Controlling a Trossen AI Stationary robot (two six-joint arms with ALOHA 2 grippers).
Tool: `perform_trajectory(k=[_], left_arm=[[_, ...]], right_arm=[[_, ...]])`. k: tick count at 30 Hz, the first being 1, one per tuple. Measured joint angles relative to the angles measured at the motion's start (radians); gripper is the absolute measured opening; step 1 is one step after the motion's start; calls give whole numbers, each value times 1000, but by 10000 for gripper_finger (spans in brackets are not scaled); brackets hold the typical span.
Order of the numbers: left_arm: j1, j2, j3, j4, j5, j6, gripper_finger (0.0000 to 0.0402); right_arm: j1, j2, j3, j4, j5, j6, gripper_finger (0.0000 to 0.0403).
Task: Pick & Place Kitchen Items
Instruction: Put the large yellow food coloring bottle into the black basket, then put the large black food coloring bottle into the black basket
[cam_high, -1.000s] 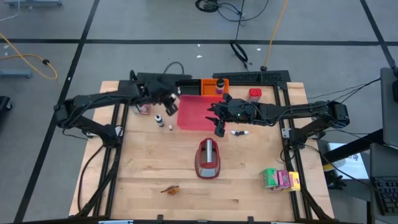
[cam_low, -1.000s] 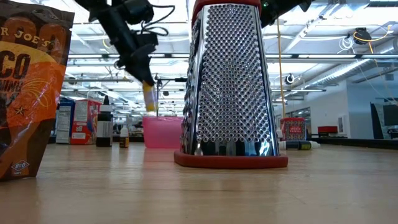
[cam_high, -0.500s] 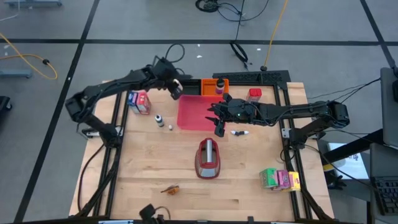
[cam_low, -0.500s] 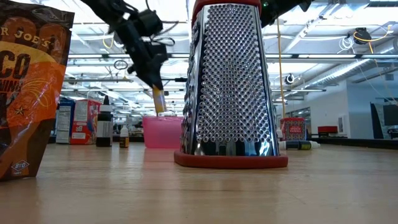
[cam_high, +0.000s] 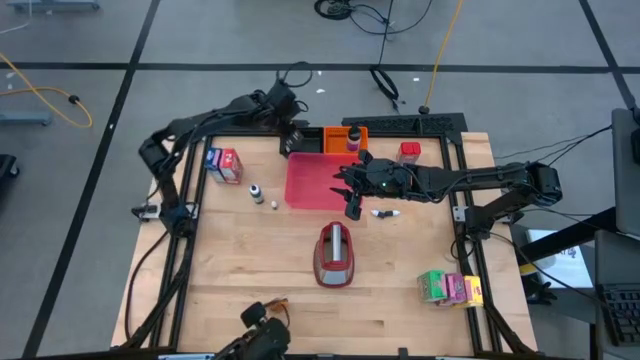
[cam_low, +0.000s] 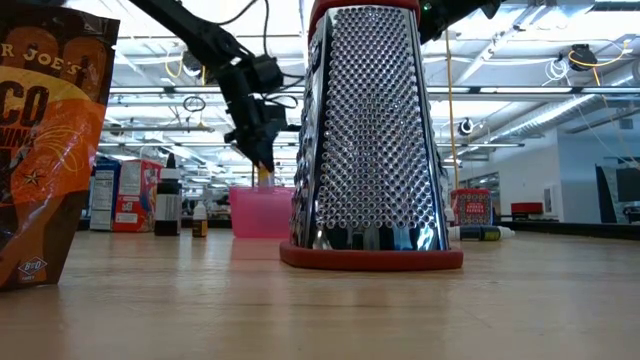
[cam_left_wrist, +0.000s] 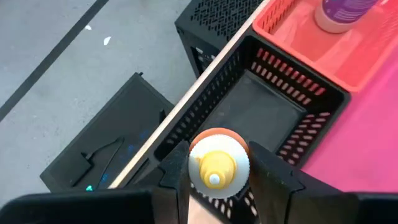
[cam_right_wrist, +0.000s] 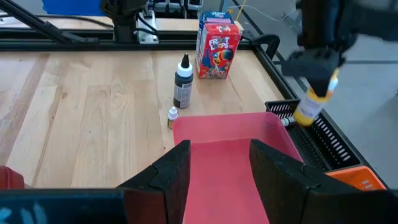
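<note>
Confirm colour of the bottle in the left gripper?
Yellow bottle, held in left gripper; right wrist view shows it best.

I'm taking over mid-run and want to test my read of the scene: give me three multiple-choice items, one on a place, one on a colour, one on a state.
1. Where is the left gripper?
A. above the black basket
B. over the grater
C. by the cereal carton

2. What colour is the tray?
A. blue
B. pinkish-red
C. green

3. What is the left gripper doing?
A. hanging open and empty
B. shut on the yellow bottle
C. pressing on the table

Answers:
1 A, the left wrist view looks straight down into the basket.
2 B, the high view shows it.
3 B, fingers clamp the bottle on both sides.
</note>
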Motion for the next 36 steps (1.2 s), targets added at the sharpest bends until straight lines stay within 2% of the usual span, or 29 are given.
perform_trajectory(k=[8,15,20,28,36], left_arm=[[17,43,10,-8,-15,18,121],[28,43,10,3,-31,-2,225],[26,43,10,12,-31,-13,261],[26,37,10,7,-32,-16,270],[21,-62,10,-210,-30,14,270]], right_arm=[[0,0,-68,93,0,-2,155],[0,0,-71,104,0,-9,155],[0,0,-71,104,0,-10,155],[0,0,-71,104,0,-10,155],[0,0,-71,104,0,-8,155]])
